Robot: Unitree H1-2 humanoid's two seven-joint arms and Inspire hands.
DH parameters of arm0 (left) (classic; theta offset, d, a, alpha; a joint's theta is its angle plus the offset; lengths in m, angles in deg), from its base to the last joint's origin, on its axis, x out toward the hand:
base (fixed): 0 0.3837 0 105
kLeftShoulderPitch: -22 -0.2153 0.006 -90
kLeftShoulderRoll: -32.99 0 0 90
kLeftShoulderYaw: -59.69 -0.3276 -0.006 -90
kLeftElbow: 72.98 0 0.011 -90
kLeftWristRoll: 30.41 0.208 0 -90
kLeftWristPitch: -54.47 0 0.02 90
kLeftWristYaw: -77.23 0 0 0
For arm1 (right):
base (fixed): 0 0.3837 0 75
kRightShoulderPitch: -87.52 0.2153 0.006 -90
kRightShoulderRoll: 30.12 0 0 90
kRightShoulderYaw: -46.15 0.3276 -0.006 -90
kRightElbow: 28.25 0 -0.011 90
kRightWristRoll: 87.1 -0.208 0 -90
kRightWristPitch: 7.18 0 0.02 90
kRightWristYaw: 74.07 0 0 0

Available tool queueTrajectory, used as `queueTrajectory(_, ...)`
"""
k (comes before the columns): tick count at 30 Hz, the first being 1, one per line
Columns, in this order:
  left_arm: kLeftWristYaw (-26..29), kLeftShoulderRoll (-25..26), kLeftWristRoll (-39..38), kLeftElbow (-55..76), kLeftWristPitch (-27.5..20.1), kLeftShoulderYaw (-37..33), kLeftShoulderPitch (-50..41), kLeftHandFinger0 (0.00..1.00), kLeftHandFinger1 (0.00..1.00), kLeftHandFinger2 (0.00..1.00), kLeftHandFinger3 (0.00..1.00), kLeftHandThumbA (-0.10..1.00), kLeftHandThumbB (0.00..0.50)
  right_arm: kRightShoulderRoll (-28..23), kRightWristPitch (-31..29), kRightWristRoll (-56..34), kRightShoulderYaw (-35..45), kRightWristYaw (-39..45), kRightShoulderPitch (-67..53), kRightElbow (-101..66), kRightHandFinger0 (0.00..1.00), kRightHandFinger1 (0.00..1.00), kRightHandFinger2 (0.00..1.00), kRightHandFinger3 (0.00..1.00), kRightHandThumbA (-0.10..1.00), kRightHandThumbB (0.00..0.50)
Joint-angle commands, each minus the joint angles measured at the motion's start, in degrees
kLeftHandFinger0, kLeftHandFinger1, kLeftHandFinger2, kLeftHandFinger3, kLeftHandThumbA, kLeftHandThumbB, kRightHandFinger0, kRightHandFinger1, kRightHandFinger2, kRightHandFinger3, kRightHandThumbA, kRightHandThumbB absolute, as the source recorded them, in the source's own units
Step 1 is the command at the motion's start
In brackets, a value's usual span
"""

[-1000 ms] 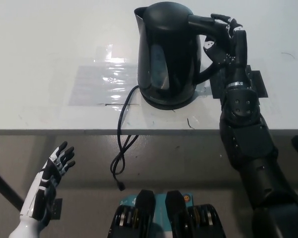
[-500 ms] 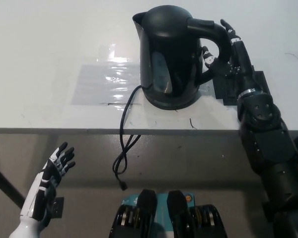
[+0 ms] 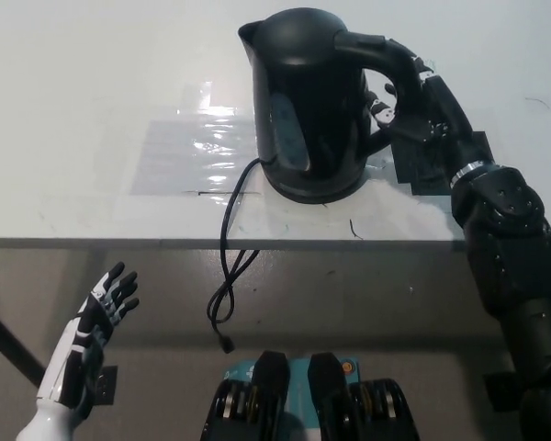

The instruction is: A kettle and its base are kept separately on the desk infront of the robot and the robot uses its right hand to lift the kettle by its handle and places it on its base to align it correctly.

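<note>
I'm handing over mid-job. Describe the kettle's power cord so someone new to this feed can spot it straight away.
Start at the white desk and find the black kettle on its base, with the black right hand at its handle. The cord leaves the base's left side, crosses the desk's front edge and hangs in a loop. It is the only thin black line dangling below the desk; the white left hand rests lower left.

The desk (image 3: 92,110) was white and glossy, its front edge running straight across the middle of the head view. A clear, shiny sheet of plastic or tape (image 3: 197,152) lay flat on it, left of centre, catching the light. Just to the right of that sheet stood the black kettle (image 3: 308,101) on its base (image 3: 312,191) (the base showed only as a dark rim under the kettle). A black cord (image 3: 225,248) ran from the base over the desk's front edge and hung below it. Black patches (image 3: 427,161) lay on the desk right of the kettle.
</note>
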Motion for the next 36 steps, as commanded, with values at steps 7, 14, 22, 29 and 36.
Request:
queueTrajectory(7,-0.27,1.19,-1.15,1.17,-1.05,0.63,0.32,1.0,1.0,1.0,1.0,1.0,0.117,-0.58,3.05,-8.17,2.64,9.17,2.82,-3.16,1.0,1.0,1.0,1.0,0.62,0.5)
queueTrajectory(14,0.11,1.19,-0.31,0.97,-1.36,0.67,0.41,1.0,1.0,1.0,1.0,1.0,0.124,-1.79,5.13,-9.86,4.0,11.04,2.09,-5.8,1.0,1.0,1.0,1.0,0.57,0.5)
queueTrajectory(22,-0.41,1.17,-1.57,0.61,-1.92,0.79,0.62,1.0,1.0,1.0,1.0,1.0,0.092,-3.13,4.95,-9.42,4.2,11.43,1.64,-5.28,1.0,1.0,1.0,1.0,0.56,0.5)
queueTrajectory(29,-0.08,0.95,-1.3,0.71,-1.83,0.78,0.7,1.0,1.0,1.0,1.0,1.0,0.1,-3.9,3.87,-9.95,4.83,12.17,1.05,-4.69,1.0,1.0,1.0,1.0,0.54,0.5)
queueTrajectory(36,-0.51,1.3,-2.5,0.53,-1.32,1.0,0.65,1.0,1.0,1.0,1.0,1.0,0.111,-5.51,4.68,-11.39,5.78,14.2,-0.09,-6.51,1.0,1.0,1.0,1.0,0.55,0.5)
